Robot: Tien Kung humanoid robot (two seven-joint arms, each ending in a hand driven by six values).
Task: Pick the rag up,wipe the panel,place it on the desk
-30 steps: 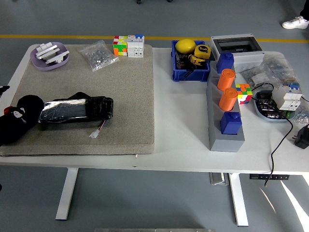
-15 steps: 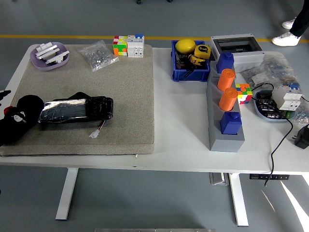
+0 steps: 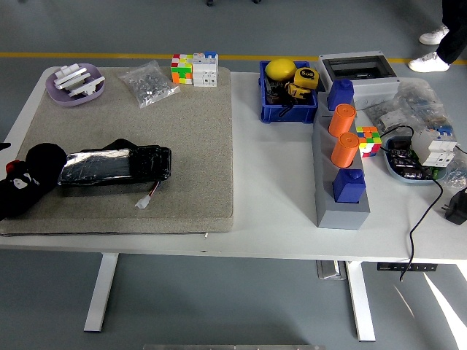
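**A:** Obs.: left hand (image 3: 13, 191) sits at the left edge of the view, low on the grey mat (image 3: 190, 146). Compared with a second ago it has slid outward, and less of it shows. The dark tip that stuck up by the edge is nearly gone.

**B:** Fingers?

**A:** Cannot tell. It is black on black against the rag (image 3: 45, 159), so spread or curled is not readable. Right hand is not in view.

**B:** Rag position?

**A:** Bunched on the mat, just right of the hand and touching or nearly touching it. The rag has not shifted across the three pictures. The panel (image 3: 113, 166), a dark slab with a glossy wrap, lies on the far side of the rag from the hand, butted against it, with its small white plug trailing toward the near edge.

**B:** Reading?

**A:** Hand retreats, rag stays put. My judgement is that the rag is released or being released, which fits the set-down step. Caveat: it rests on the mat, not on the bare white surface (image 3: 277, 189).
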